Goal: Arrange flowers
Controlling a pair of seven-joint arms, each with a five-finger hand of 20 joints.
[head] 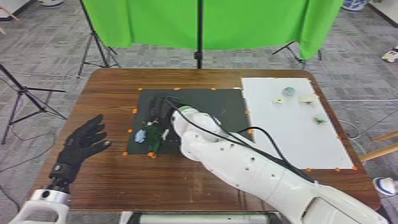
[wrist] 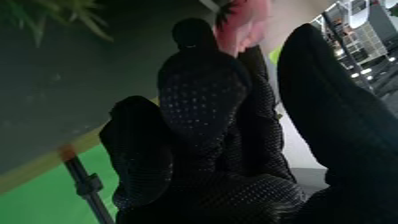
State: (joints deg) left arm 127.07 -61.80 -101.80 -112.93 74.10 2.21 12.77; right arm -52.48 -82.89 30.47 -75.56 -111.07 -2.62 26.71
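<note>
Head view: right hand (head: 163,107) worked over the black mat (head: 229,107)

A brown wooden table (head: 114,95) stood on a grey tiled floor (head: 53,52). Beyond its far edge hung a green backdrop (head: 155,25), with a black stand (head: 199,54) in front. Orange tabs (head: 152,155) dotted the edges of the mat and of the white sheet (head: 311,145) to its right.

A light blue flower (head: 140,135) lay on the mat's near left part, beside green foliage (head: 154,137). Small pieces sat on the sheet's far half: a pale blue one (head: 289,91), a cream one (head: 278,100) and a green one (head: 321,120).

The left hand (head: 78,145) was spread loosely over the table's left side. In the right wrist view, a pink flower (wrist: 252,25) was right by the right hand (wrist: 204,95); whether it was pinched could not be told.
</note>
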